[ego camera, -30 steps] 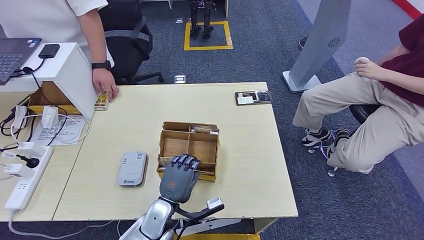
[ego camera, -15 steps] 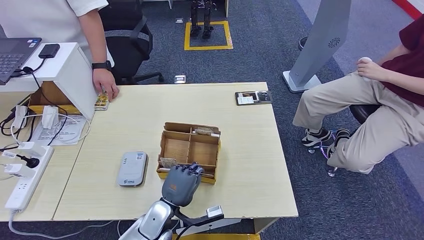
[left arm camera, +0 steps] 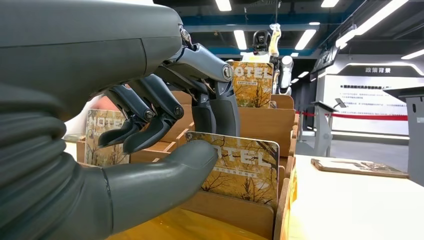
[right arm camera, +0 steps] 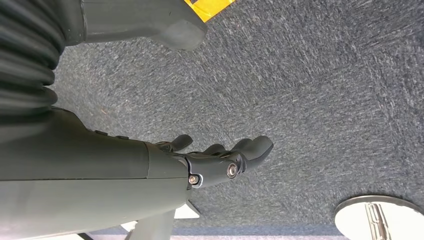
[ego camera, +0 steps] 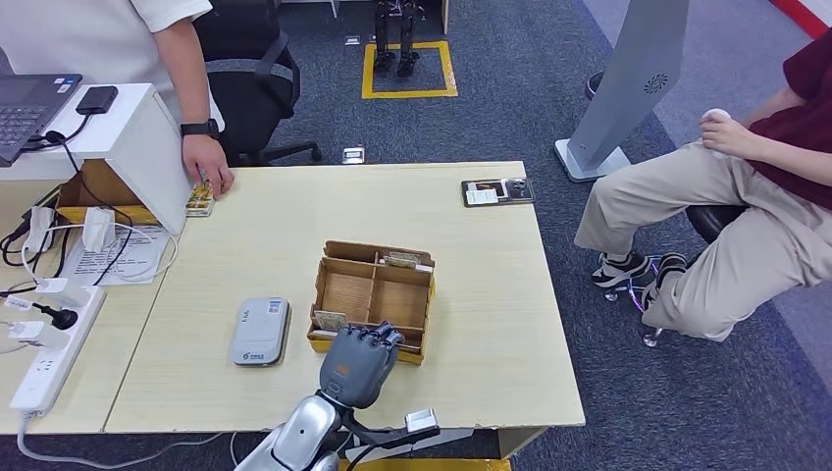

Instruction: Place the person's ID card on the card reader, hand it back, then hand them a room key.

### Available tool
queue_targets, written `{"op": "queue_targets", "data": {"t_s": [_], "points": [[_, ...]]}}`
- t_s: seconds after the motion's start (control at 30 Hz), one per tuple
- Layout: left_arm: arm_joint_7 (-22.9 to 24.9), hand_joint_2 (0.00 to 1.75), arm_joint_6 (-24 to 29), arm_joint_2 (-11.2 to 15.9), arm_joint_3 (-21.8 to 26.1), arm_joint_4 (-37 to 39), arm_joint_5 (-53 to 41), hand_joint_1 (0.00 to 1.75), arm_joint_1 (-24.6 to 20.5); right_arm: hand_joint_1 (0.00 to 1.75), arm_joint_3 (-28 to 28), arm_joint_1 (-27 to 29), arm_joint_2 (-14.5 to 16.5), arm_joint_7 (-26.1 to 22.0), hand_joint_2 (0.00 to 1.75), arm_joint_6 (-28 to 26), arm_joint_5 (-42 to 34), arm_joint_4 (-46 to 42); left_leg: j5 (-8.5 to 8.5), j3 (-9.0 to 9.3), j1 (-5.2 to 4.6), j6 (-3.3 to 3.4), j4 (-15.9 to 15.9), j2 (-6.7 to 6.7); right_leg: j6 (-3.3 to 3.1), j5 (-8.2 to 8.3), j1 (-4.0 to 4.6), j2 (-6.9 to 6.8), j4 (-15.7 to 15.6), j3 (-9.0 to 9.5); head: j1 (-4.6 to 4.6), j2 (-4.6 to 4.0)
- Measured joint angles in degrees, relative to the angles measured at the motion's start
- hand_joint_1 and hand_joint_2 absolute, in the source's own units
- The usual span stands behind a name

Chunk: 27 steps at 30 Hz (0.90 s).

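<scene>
— Where are we in the task?
— At the room key, we judge. Our left hand (ego camera: 358, 363) is at the near edge of the card box (ego camera: 374, 294) on the tabletop (ego camera: 294, 226), thumb and fingers (left arm camera: 150, 107) apart around a hotel card (left arm camera: 244, 167), not yet clamped.
— And the right hand (right arm camera: 220, 162)?
— Hanging over the carpet, loosely curled, empty.
— Next?
— Pinch the card, lift it straight out.

Floor: blue-grey carpet (ego camera: 510, 88) with a yellow square outline (ego camera: 408, 71) marked on it. Furniture: light wooden table (ego camera: 491, 285); black office chair (ego camera: 250, 93) behind its far edge; white box stand (ego camera: 132, 137) at the table's left. Grey pillar on a flat base (ego camera: 628, 83) beside the table's far right corner. Ceiling strip lights (left arm camera: 240, 37), lit.
</scene>
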Motion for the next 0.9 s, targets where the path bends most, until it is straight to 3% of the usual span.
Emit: {"op": "queue_targets", "data": {"t_s": [0.3, 0.5, 0.73, 0.9], "points": [[-2.4, 1.75, 0.0, 0.0, 0.3, -1.2, 0.2, 1.75, 1.2, 0.0, 0.1, 0.0, 0.0, 0.1, 1.75, 0.0, -0.4, 0.0, 0.0, -0.01, 0.0, 0.0, 0.0, -0.01, 0.0, 0.0, 0.0, -0.01, 0.0, 0.01, 0.02, 0.0], [-4.8, 1.75, 0.1, -0.5, 3.0, -8.4, -2.3, 1.75, 4.9, 0.0, 0.1, 0.1, 0.0, 0.5, 1.75, 0.0, -0.2, 0.0, 0.0, -0.02, -0.01, 0.0, 0.0, -0.01, 0.0, -0.01, 0.0, -0.01, 0.0, -0.01, 0.01, 0.0], [-17.1, 1.75, 0.1, -5.3, 12.8, -22.6, 0.0, 1.75, 10.5, 0.0, 0.1, 0.3, 0.5, 0.5, 1.75, 0.0, 0.5, -0.4, -0.01, 0.0, -0.01, 0.0, 0.0, 0.0, 0.0, 0.0, 0.0, 0.0, 0.0, -0.02, 0.04, 0.0], [-23.3, 1.75, 0.0, -6.6, 18.8, -28.0, 3.4, 1.75, 12.2, 0.0, 0.1, 0.3, 0.9, 0.5, 1.75, 0.0, 0.9, -0.8, 0.0, 0.02, 0.02, 0.0, 0.0, 0.01, 0.0, 0.0, 0.01, 0.0, 0.0, -0.01, 0.03, 0.0]]}}
